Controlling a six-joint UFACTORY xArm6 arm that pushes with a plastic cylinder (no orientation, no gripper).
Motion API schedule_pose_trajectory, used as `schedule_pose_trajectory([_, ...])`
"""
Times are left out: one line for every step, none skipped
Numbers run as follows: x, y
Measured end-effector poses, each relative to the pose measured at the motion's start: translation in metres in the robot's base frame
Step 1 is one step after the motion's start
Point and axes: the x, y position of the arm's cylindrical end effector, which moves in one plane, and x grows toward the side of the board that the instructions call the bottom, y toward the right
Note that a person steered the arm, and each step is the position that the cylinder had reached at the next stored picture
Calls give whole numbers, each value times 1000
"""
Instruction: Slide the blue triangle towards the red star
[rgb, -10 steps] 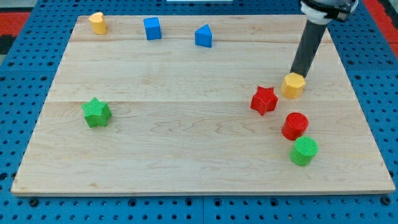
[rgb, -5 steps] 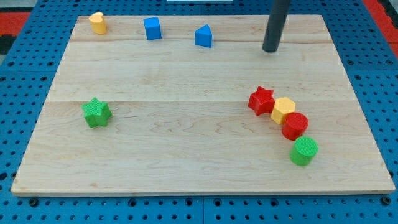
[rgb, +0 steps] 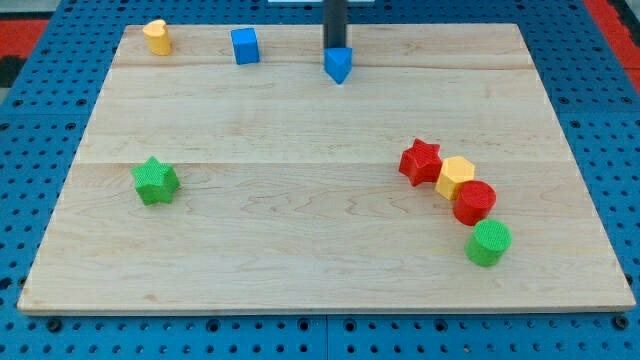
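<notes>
Pale wooden boards make up the surface (rgb: 300, 230), which lies on a blue pegboard (rgb: 40, 110) with red patches showing at the view's top corners. I'll place everything against the red star (rgb: 420, 161), which sits right of centre.

Far to the view's left of the star and slightly lower is a green star (rgb: 155, 181), alone on its side. Up in the top left corner, well apart from the red star, stands a yellow block (rgb: 156, 36) whose shape I cannot make out. To its right along the top edge is a blue cube (rgb: 245, 46). Next comes the blue triangle (rgb: 339, 64), above and to the left of the red star and well apart from it. My tip (rgb: 335, 50) is at the triangle's top side, right against it as far as I can tell, with the dark rod rising out of the view's top. The arm has no fingers, so nothing is held; the rod only pushes.

Touching the red star on its lower right is a yellow hexagon-like block (rgb: 456, 176), then a red cylinder (rgb: 474, 202) against that. A green cylinder (rgb: 489, 243) stands just below, ending the short curved row. No containers are on the surface.
</notes>
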Motion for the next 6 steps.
schedule_pose_trajectory([49, 11])
schedule_pose_trajectory([83, 16])
schedule_pose_trajectory([100, -16])
schedule_pose_trajectory([120, 15])
schedule_pose_trajectory([126, 25])
schedule_pose_trajectory([83, -50])
